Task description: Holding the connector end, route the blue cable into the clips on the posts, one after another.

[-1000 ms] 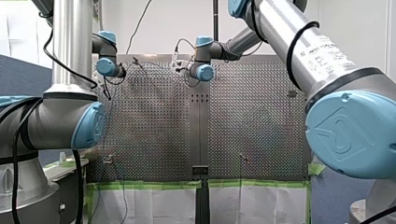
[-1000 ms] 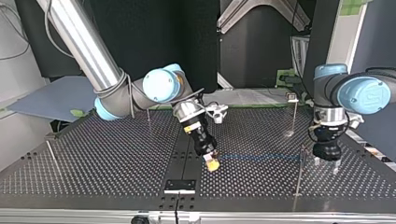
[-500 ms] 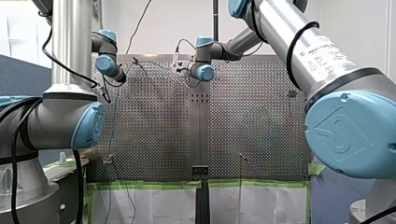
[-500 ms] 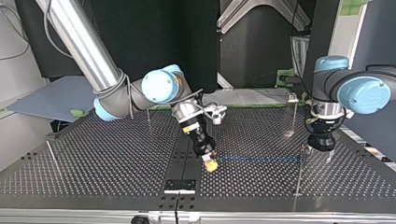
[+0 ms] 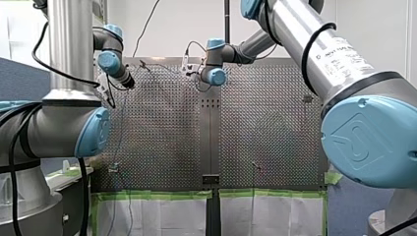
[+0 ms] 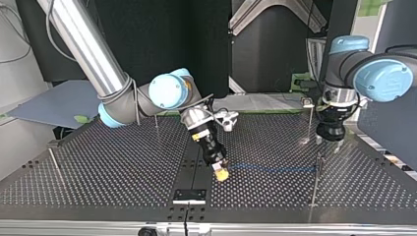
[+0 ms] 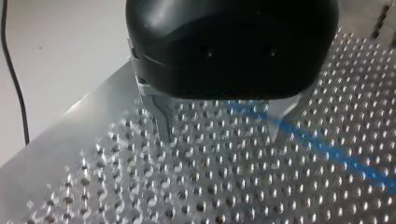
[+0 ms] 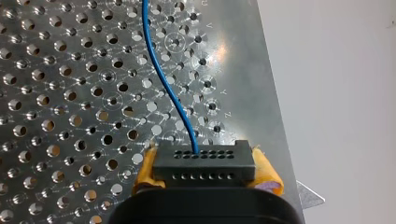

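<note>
Squeezing a black plastic connector block point(image 8: 204, 162) tight with my right gripper point(image 6: 221, 173); thin blue cable point(image 8: 161, 74) ahead of block. My left gripper point(image 7: 219, 134) wide open, empty.

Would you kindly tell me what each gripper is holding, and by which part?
My right gripper holds the blue cable by its black connector, clamped between the yellow pads. My left gripper is open and holds nothing.

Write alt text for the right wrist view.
My right tool grips a black connector block between its yellow pads. A thin blue cable leaves the connector and curves away over the perforated table ahead of the tool.
</note>
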